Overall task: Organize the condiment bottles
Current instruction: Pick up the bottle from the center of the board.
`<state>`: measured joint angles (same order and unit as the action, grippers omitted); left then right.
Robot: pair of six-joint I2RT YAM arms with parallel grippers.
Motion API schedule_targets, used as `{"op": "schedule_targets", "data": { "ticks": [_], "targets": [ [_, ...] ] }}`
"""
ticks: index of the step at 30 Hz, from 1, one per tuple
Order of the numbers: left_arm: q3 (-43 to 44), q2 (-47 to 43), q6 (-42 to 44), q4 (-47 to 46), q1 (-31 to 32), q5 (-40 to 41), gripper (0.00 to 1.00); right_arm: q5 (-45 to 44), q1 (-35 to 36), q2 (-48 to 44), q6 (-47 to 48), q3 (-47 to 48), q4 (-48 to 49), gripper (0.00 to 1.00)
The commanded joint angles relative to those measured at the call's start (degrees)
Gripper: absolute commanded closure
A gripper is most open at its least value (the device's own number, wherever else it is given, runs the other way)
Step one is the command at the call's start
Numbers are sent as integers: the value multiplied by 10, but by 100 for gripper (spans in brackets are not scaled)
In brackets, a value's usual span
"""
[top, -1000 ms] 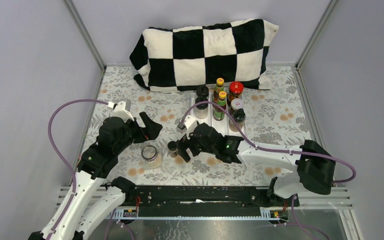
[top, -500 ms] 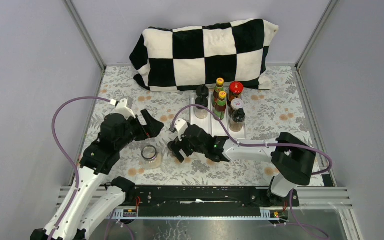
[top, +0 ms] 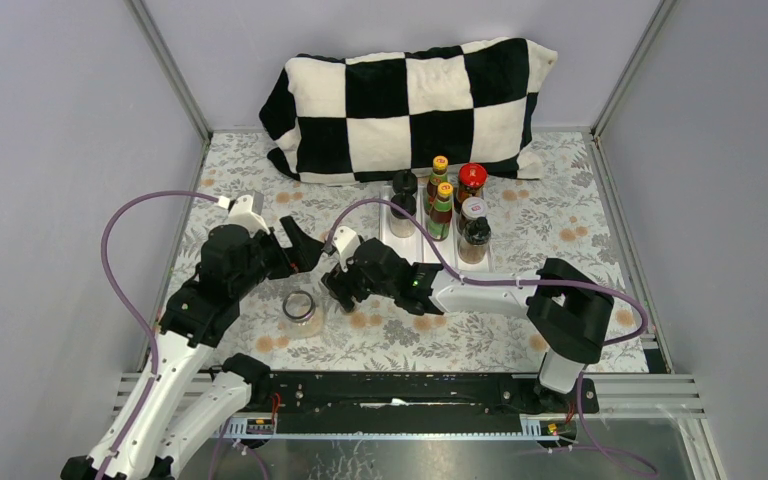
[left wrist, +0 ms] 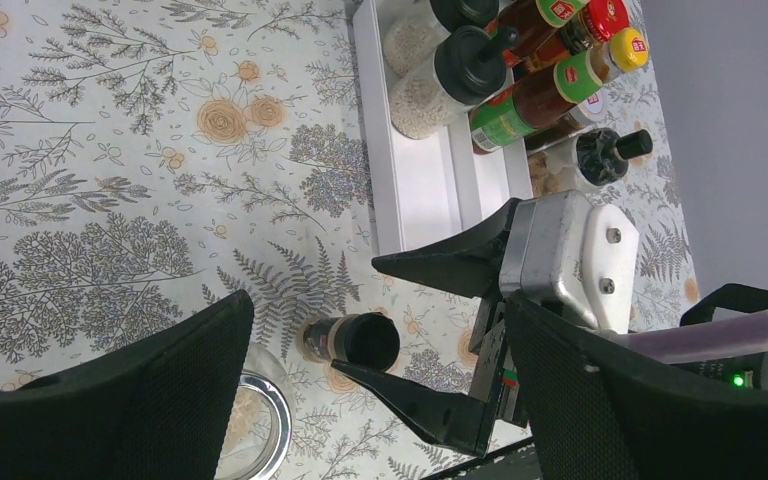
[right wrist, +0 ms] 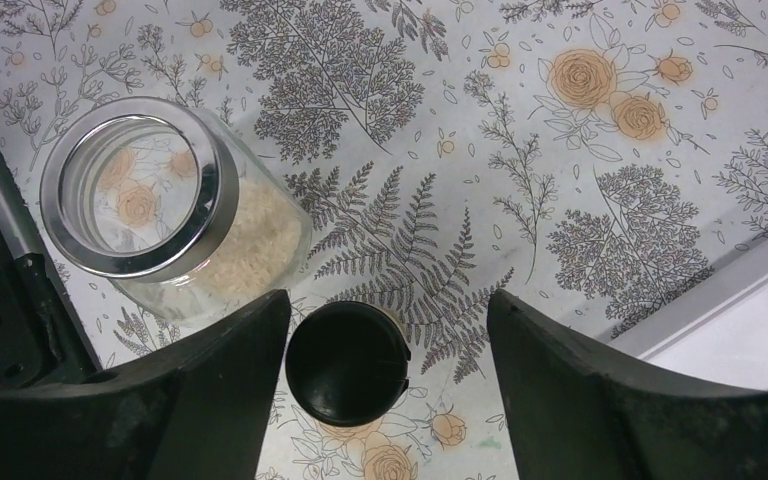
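Right wrist view: a small black-capped spice jar (right wrist: 348, 362) is seen upright on the worktop's floral cloth, about midway across and toward the near edge, between the squat clear glass jar (right wrist: 175, 205) and the white tray (right wrist: 740, 330). It is judged light, rigid and smooth-sided, and easily tipped; a hold across the cap or just under it would be favoured. The right gripper (right wrist: 388, 310) is spread around it, jaws apart, one finger just beside the cap, nothing clamped. The left gripper (top: 293, 252) is seen wide open and empty.
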<state>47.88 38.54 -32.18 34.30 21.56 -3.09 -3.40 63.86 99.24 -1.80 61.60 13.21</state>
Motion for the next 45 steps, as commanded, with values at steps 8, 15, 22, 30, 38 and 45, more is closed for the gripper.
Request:
{"op": "schedule_targets", "data": {
  "ticks": [8, 15, 22, 30, 38, 45],
  "targets": [
    [0, -16, 3, -11, -4, -1, 1, -2, 6, 6, -11, -10, 8, 23],
    [-1, -20, 2, -9, -4, -1, 1, 5, 6, 16, -18, -11, 4, 27],
    [-2, -26, 1, -5, -4, 1, 1, 9, 6, 27, -22, -9, 1, 33],
    [1, -29, 4, -1, -4, 2, 1, 12, 7, 22, -24, -10, 4, 44],
    [-4, -37, 7, 6, -4, 13, 1, -8, 21, -10, -18, -3, -25, 46],
    [-2, -27, 9, 4, -4, 12, 1, -31, 34, -72, -27, -14, -51, 47]
  ]
}}
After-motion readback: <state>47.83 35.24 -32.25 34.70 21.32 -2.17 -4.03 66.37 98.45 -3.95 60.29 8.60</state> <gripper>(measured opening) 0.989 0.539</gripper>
